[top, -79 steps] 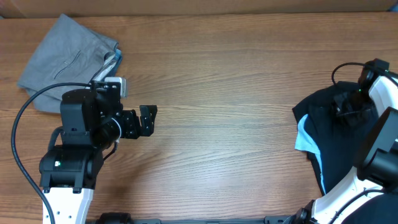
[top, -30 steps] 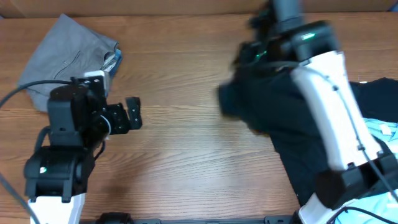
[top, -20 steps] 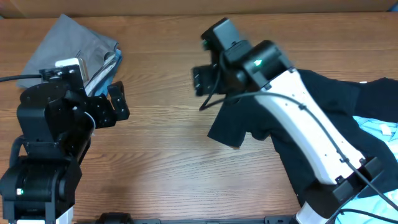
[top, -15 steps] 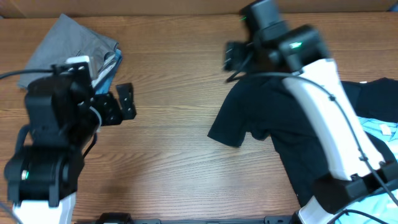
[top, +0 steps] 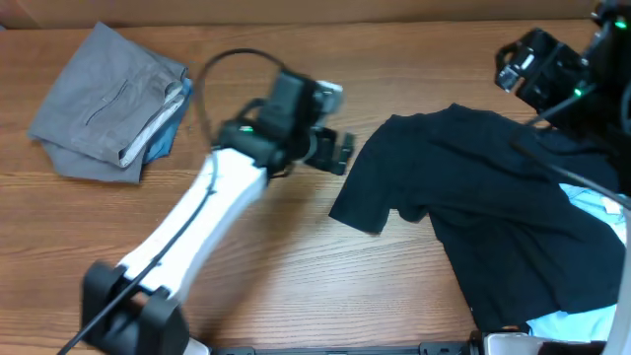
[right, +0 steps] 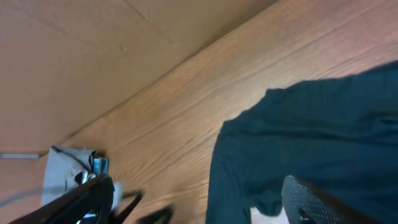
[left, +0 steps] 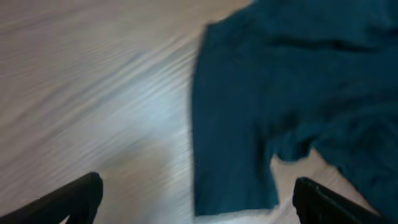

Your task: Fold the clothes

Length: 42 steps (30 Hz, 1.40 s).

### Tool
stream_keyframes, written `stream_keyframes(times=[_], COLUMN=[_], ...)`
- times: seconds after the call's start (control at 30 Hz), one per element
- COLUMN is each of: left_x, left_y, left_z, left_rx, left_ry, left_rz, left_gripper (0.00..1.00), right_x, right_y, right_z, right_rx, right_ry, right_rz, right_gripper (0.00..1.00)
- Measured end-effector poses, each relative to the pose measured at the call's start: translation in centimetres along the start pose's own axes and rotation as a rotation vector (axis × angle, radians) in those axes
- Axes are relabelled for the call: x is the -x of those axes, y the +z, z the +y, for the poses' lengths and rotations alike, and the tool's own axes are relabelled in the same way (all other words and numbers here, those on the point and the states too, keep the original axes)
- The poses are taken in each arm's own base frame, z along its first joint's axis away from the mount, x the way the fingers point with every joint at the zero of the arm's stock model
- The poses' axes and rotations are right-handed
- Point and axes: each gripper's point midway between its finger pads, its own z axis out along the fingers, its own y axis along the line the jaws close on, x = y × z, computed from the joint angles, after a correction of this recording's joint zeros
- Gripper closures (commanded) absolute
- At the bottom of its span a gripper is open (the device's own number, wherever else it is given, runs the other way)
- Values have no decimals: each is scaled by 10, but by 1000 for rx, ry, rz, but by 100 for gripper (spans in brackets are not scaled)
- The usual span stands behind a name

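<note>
A black T-shirt [top: 483, 197] lies spread and rumpled on the right half of the wooden table [top: 296, 247], one sleeve pointing toward the middle. My left gripper [top: 340, 150] reaches across from the lower left and hangs open just left of that sleeve. In the left wrist view the shirt [left: 280, 93] fills the right side, and its sleeve edge lies below the open left gripper [left: 199, 211]. My right gripper [top: 511, 69] is open at the far right, above the shirt's back edge. In the right wrist view the right gripper [right: 199, 205] holds nothing over the shirt [right: 311, 137].
A folded grey garment [top: 104, 104] with a blue layer under it sits at the table's far left corner and also shows in the right wrist view [right: 68, 165]. A light blue garment [top: 592, 202] peeks out from under the black shirt at the right edge.
The right gripper dragged the black shirt toward the middle, let it go, opened and drew back to the far right. The left arm swung from the left side across to the shirt's sleeve.
</note>
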Motion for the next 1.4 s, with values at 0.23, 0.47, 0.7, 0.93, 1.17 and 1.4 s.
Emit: stream_keyframes(times=[0.23, 0.47, 0.7, 0.93, 1.17, 1.4], left_x=[7, -24, -38, -59, -65, -72], left_y=[62, 126, 142, 159, 163, 162], left_z=[-21, -13, -10, -6, -5, -4], left_rx=[-53, -88, -94, -93, -93, -88], left_ry=[92, 52, -13, -61, -73, -76], left_rz=[-35, 51, 92, 156, 176, 204], left_gripper=[0, 0, 0, 23, 70, 96], right_x=[-20, -30, -32, -32, -32, -32], right_y=[-2, -3, -4, -4, -4, -4], right_z=[-13, -18, -20, -20, -20, -20], right_rx=[-42, -64, -69, -70, -70, -70], right_ry=[18, 24, 25, 25, 25, 25], right_rz=[84, 128, 136, 137, 138, 137], right_gripper=[10, 11, 10, 10, 10, 9])
